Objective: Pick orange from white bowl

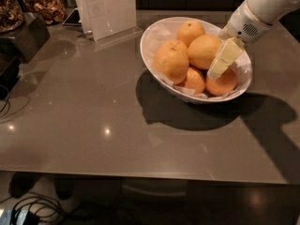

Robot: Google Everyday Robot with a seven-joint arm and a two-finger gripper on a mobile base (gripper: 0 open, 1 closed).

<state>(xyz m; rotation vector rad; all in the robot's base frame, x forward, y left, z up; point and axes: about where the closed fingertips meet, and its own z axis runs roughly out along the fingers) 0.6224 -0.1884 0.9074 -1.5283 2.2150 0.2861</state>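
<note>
The white bowl (pixel 149 62) stands at the back right of the grey table, lined with crinkled white paper and holding several oranges. The orange (pixel 202 50), large and paler yellow-orange, lies in the middle of the pile. A deeper-orange one with a stem dimple (pixel 170 62) is to its left. Smaller oranges lie behind (pixel 190 31) and below (pixel 194 81). My gripper (pixel 216 71) reaches in from the upper right. Its cream tip points down inside the bowl, against the right side of the pale orange and above a small orange (pixel 224 84).
A white sign in a clear stand (pixel 108 8) stands behind the bowl to the left. Jars of dried food (pixel 44 6), a phone (pixel 72 17) and a dark box (pixel 23 36) are at the far left. The table's front edge (pixel 140 176) runs across the bottom, with cables (pixel 28 210) on the floor.
</note>
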